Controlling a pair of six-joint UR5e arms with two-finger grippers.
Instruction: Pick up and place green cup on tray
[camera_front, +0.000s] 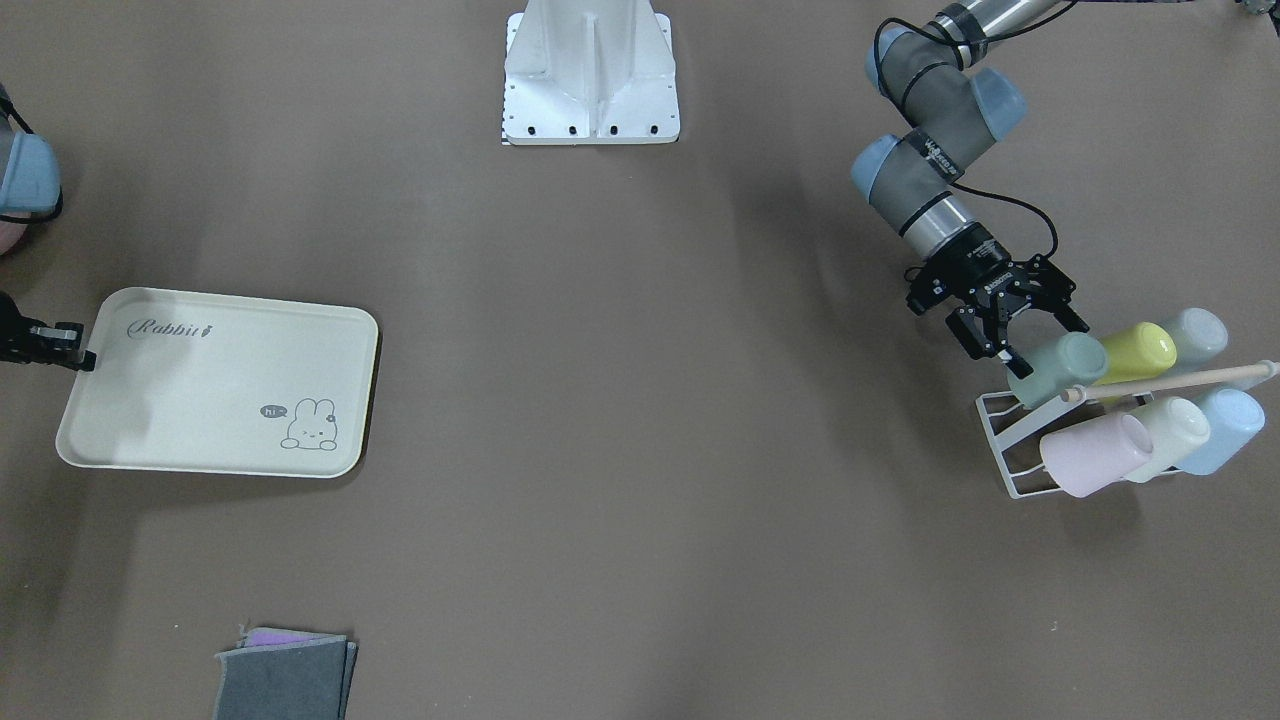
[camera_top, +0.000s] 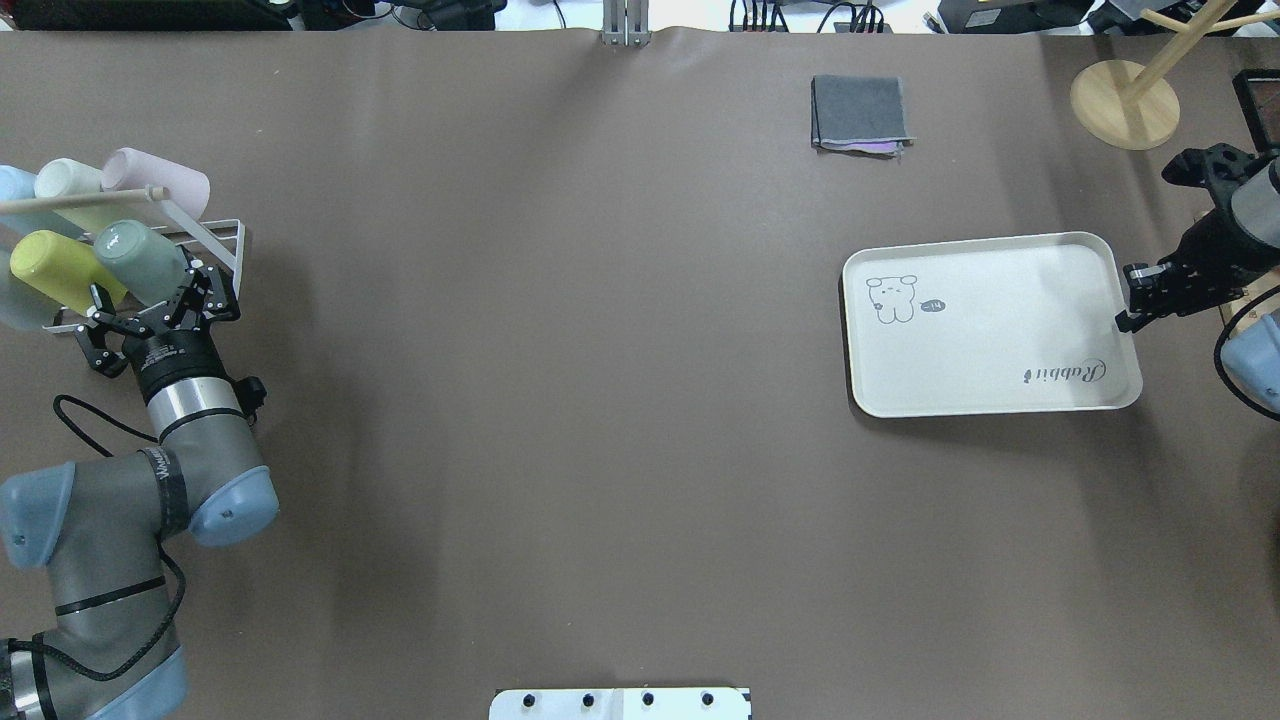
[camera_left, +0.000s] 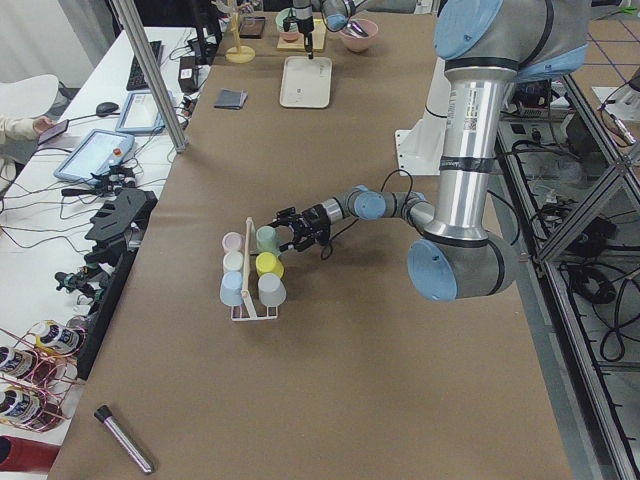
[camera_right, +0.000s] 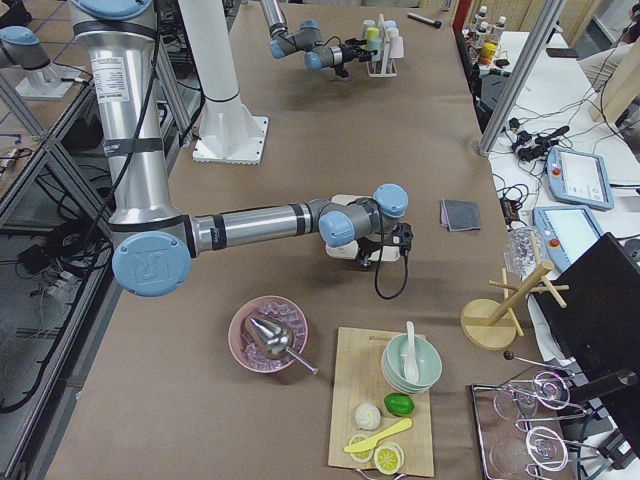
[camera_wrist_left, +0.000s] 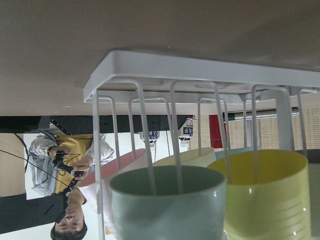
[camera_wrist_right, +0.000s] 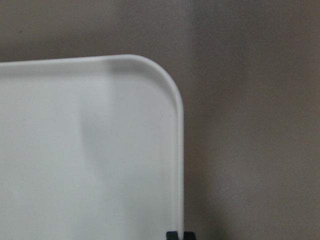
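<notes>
The green cup (camera_front: 1062, 366) hangs tilted on the white wire rack (camera_front: 1000, 440) at the table's end, its mouth toward the left wrist camera (camera_wrist_left: 167, 210). My left gripper (camera_front: 1045, 350) is open, with its fingers on either side of the cup's lower end; in the overhead view the gripper (camera_top: 150, 290) sits just below the cup (camera_top: 140, 260). The cream tray (camera_front: 200, 390) with "Rabbit" script is far across the table, raised at its gripped end. My right gripper (camera_top: 1128, 305) is shut on the tray's short rim (camera_wrist_right: 177, 150).
The rack also holds a yellow-green cup (camera_front: 1140, 352), a pink cup (camera_front: 1095, 455), a pale whitish cup (camera_front: 1170, 435) and blue cups (camera_front: 1225, 430), with a wooden rod (camera_front: 1170, 382) across them. A folded grey cloth (camera_top: 860, 112) and a wooden stand (camera_top: 1125, 100) lie at the far edge.
</notes>
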